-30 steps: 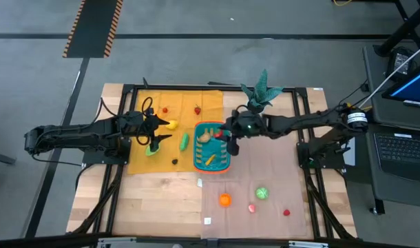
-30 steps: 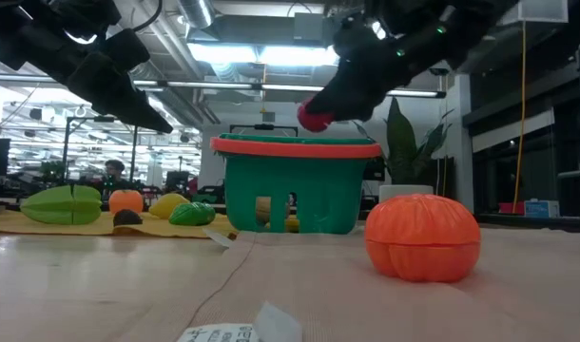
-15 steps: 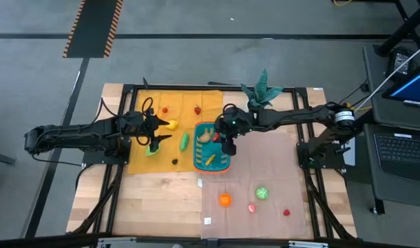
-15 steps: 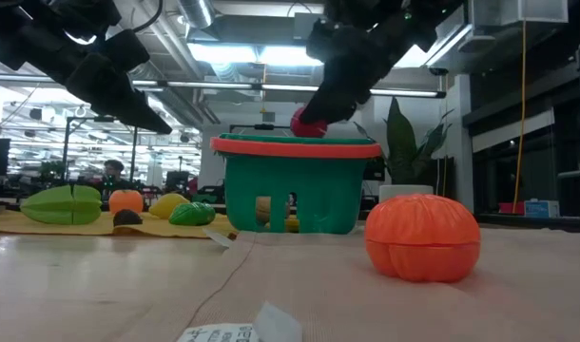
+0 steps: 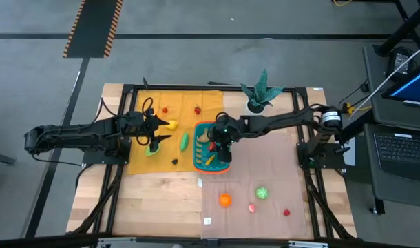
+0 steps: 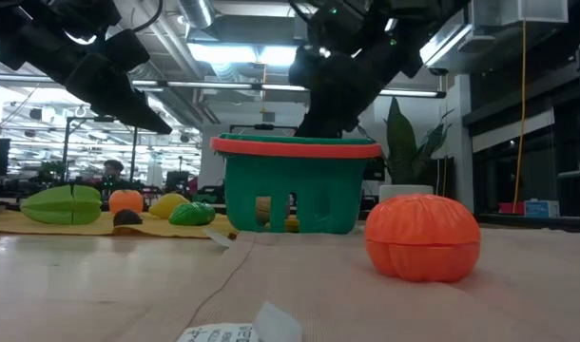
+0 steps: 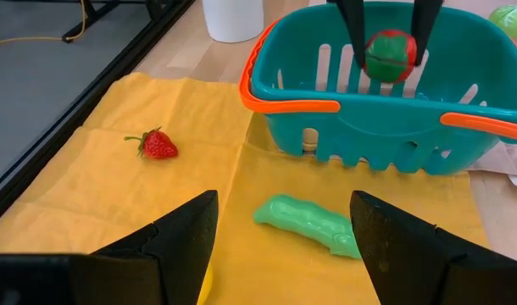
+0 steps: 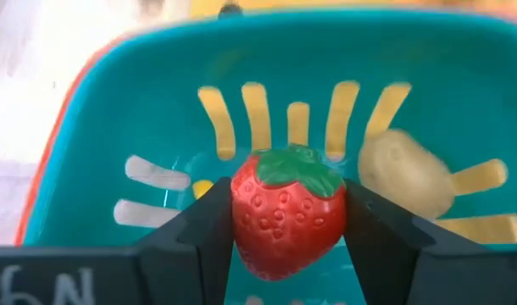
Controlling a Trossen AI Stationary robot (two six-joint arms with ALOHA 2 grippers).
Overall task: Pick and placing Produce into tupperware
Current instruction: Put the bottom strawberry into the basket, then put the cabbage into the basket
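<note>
Overhead, the right gripper (image 5: pixel 220 141) is seen reaching over the teal basket (image 5: pixel 198 160) at mid-bench, while the left gripper (image 5: pixel 157 135) waits above the yellow cloth (image 5: pixel 138 162) beside a green pod (image 5: pixel 184 141). More produce lies on the near side of the bench: an orange piece (image 5: pixel 225 200) and a green one (image 5: pixel 262 193).

From bench height, the right gripper (image 6: pixel 320 123) is seen dipping behind the basket's orange rim (image 6: pixel 295 146), so its load is hidden there.

Through the left wrist camera, its own fingers (image 7: pixel 178 241) are shown spread and empty, and the strawberry (image 7: pixel 389 55) is seen pinched between the other arm's fingers inside the basket. A second strawberry (image 7: pixel 158 145) lies on the cloth.

Only the right wrist camera shows the grip plainly: the strawberry (image 8: pixel 288 212) is clamped between both fingers (image 8: pixel 203 229), above the basket floor, near a tan potato (image 8: pixel 402 172).

The placing step is judged nearly complete; next, the fingers must be opened and the arm raised clear of the rim.
</note>
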